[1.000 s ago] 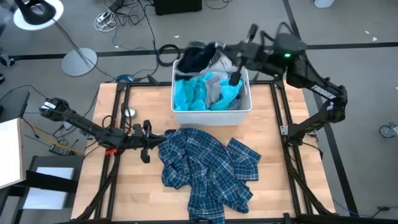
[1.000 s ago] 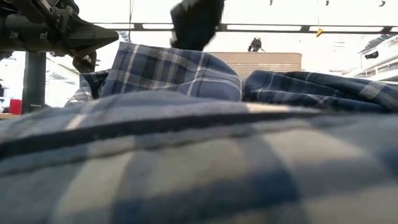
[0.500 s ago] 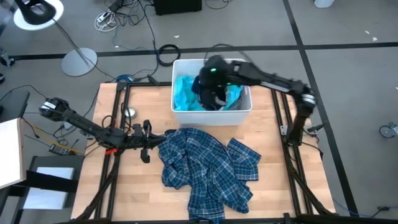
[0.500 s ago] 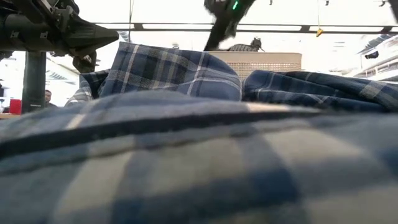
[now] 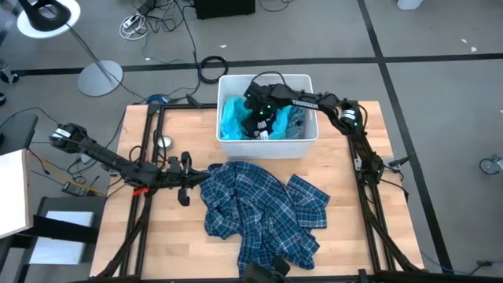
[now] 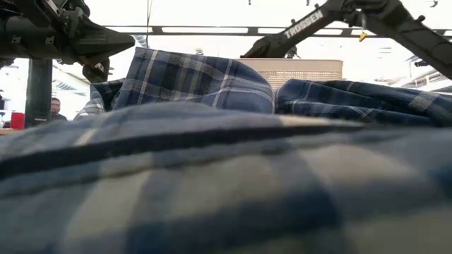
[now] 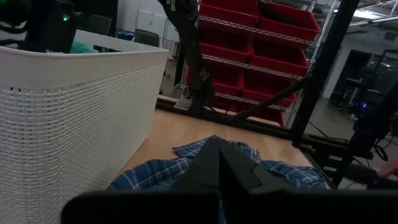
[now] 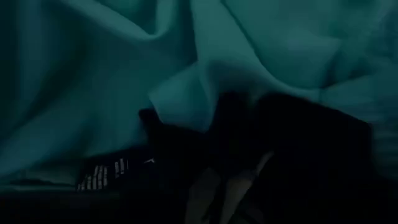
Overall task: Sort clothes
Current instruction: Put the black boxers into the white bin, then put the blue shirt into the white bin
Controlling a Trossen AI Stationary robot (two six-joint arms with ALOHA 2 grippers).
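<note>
A white bin [image 5: 267, 146] stands at the table's far middle. It holds a turquoise shirt [image 5: 233, 118], a grey-blue garment [image 5: 297, 118] and a dark garment [image 5: 263, 130]. My right gripper [image 5: 258, 116] reaches down into the bin over the dark garment; its wrist view shows only turquoise cloth [image 8: 124, 56] and dark cloth [image 8: 298, 143]. A blue-and-white plaid shirt [image 5: 259, 208] lies crumpled on the table in front of the bin. My left gripper [image 5: 198, 181] is shut at the shirt's left edge, and its tips [image 7: 217, 155] meet in a point over the plaid cloth [image 7: 273, 169]. My left gripper lies level at the plaid shirt's left edge, coming from the table's left. I cannot tell whether its shut tips touch the cloth.
Black frame rails [image 5: 355, 149] run along both sides of the table. A small metal piece [image 5: 163, 143] lies at the far left. Bare wood shows on the left and right [image 5: 354, 228] of the plaid shirt. A person [image 6: 55, 107] stands beyond the table.
My right gripper has come down from above the bin's far rim into the bin, bringing a dark garment with it. The garment hung above the rim before and now lies in the bin on the turquoise shirt.
</note>
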